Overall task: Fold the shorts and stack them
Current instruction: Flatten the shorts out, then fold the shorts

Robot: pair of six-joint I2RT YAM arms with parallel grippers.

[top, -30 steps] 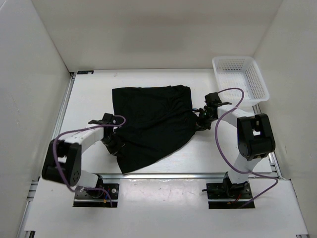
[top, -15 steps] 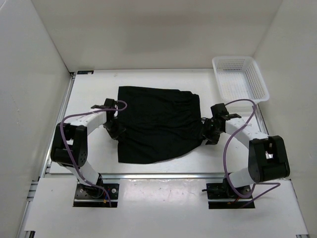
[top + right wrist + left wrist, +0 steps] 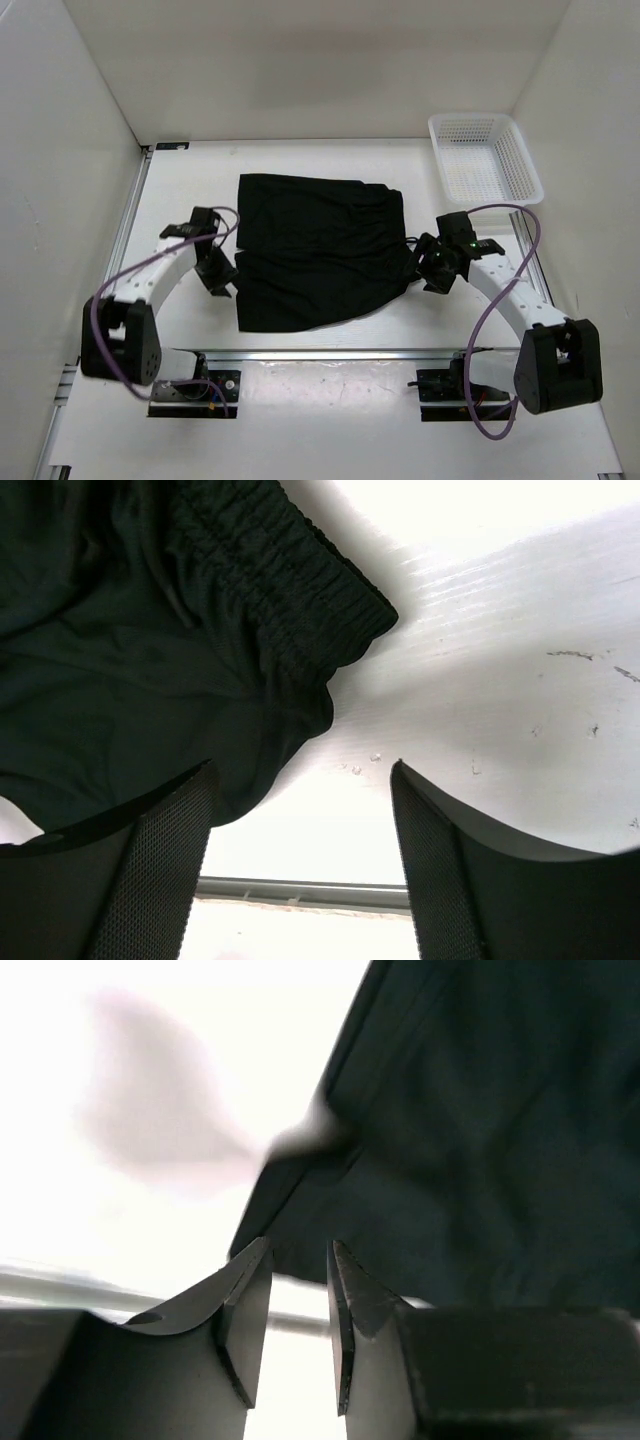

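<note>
The black shorts (image 3: 320, 250) lie spread flat in the middle of the table, with the gathered waistband (image 3: 290, 580) at their right side. My left gripper (image 3: 221, 282) sits just off the shorts' left edge. In the left wrist view its jaws (image 3: 298, 1250) stand a little apart with nothing between them, and the dark cloth (image 3: 460, 1160) lies beyond the tips. My right gripper (image 3: 429, 281) hovers just off the right edge, wide open (image 3: 304, 770) over bare table. In its wrist view the shorts' edge reaches past the left finger, into the gap between the fingers.
A white mesh basket (image 3: 485, 158) stands at the back right corner of the table. White walls close in the left, right and back sides. A metal rail (image 3: 330, 353) runs along the front edge, ahead of both arm bases.
Both grippers held the shorts' edges and drew them out flat. Both have since opened, let go and backed off outward. The shorts now lie still.
</note>
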